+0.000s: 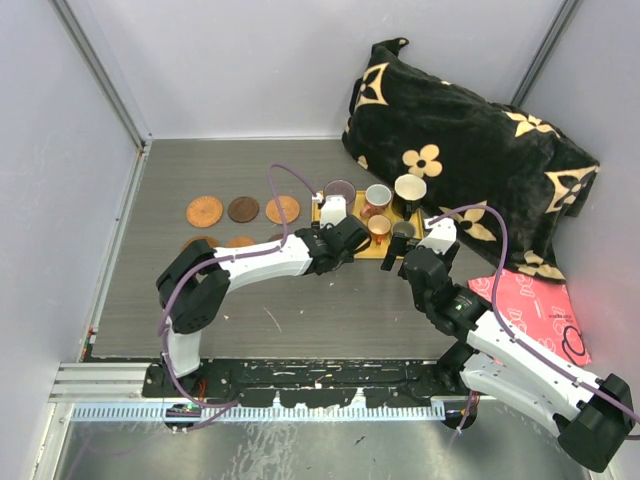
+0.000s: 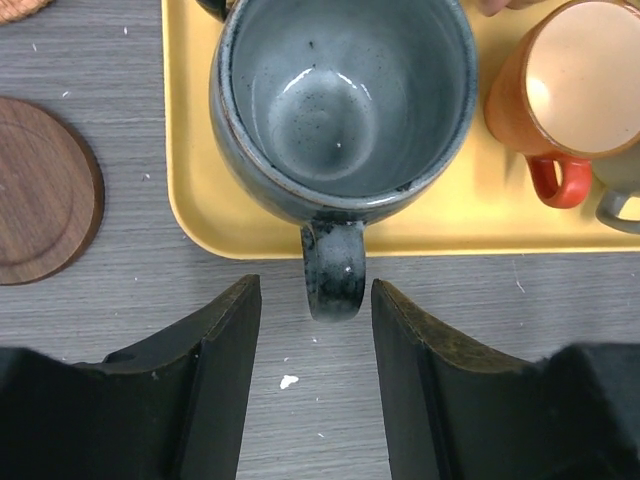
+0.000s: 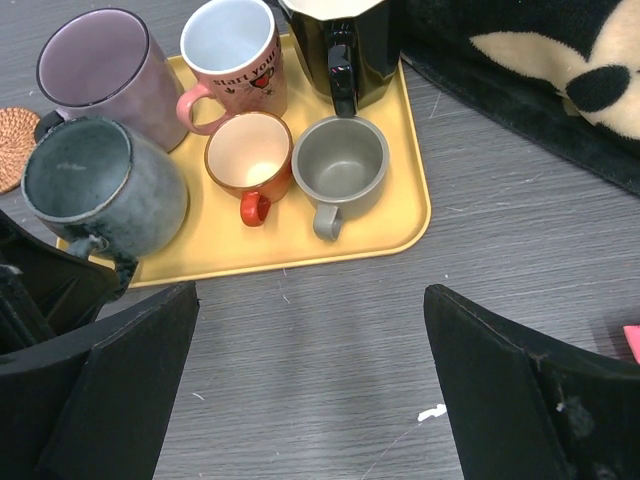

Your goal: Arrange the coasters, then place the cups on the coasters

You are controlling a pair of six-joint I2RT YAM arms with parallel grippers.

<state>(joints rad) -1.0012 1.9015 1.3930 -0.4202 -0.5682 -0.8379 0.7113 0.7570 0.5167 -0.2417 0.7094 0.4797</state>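
A grey-green mug (image 2: 345, 100) sits in the near left corner of a yellow tray (image 2: 480, 215). Its handle (image 2: 333, 270) pokes out over the tray's near edge. The left gripper (image 2: 315, 300) has its jaws partly open on either side of that handle, holding nothing. Five other cups (image 3: 250, 150) share the tray. Brown coasters (image 1: 243, 208) lie flat to the left of the tray. The right gripper (image 3: 308, 300) hangs in front of the tray, jaws spread wide and empty.

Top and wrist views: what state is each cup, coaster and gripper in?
Grey-green mug: upright, on tray.
Purple mug: same.
Pink cup: same.
Black cup: same.
Orange cup: same.
Grey cup: same.
Coasters: flat, bare.
Left gripper: open, astride mug handle.
Right gripper: open, empty.
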